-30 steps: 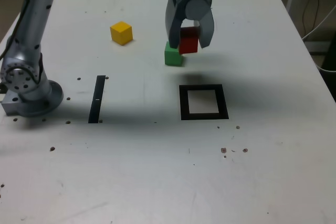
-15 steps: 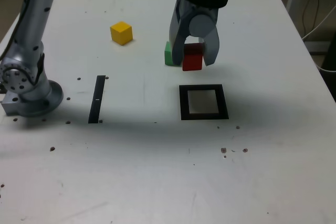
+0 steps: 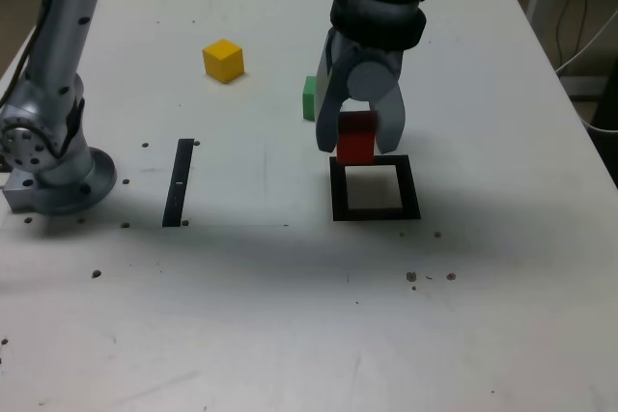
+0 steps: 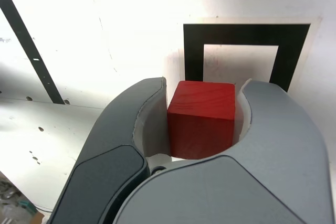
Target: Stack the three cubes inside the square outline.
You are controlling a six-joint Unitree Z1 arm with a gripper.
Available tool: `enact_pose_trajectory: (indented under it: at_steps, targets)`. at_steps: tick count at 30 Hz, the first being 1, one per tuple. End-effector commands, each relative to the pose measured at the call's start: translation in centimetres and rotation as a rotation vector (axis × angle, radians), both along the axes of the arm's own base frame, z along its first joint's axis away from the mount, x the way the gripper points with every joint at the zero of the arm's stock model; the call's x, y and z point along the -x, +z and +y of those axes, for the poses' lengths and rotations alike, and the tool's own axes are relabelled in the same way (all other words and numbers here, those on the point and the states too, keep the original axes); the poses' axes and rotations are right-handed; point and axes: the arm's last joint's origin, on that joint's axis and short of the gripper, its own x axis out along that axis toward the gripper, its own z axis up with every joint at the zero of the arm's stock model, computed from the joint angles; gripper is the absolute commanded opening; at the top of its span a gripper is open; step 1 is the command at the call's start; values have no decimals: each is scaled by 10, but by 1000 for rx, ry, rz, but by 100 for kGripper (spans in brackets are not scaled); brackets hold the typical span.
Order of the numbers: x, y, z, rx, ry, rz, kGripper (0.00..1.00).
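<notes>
Exterior view: the smooth grey, curved claw (image 3: pixel 357 132) pinches a matte red cube (image 3: pixel 355 139) near the square black outline (image 3: pixel 339 202).

three cubes (image 3: pixel 223 61), one square outline (image 3: pixel 410 187), one black strip (image 3: pixel 179 183).

No readable text, label, brand, number or sign is showing in either view; the counter (image 3: pixel 261 315) is carrying only plain dark shapes and specks, and the small pale mark on the black strip (image 4: pixel 26 40) is staying too small to read.
</notes>
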Motion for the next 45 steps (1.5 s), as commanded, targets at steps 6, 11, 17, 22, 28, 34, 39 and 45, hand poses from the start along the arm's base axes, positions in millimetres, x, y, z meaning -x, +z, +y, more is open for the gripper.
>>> enact_pose_trajectory:
  at_steps: [6, 11, 17, 22, 28, 34, 39, 45]
  targets:
    - [-2, -12, -11, 13, -22, -4, 33]
    - [-6, -19, -15, 14, -32, -9, 33]
    - [-9, -28, -16, 14, -33, -16, 33]
    - [-11, -34, -13, 12, -28, -12, 33]
    - [-12, -39, -8, 10, -17, -2, 33]
    - [-14, -45, -6, 11, -14, -2, 33]
    - [-15, -46, -6, 12, -15, -9, 33]
    - [-16, -47, -6, 13, -16, -17, 34]
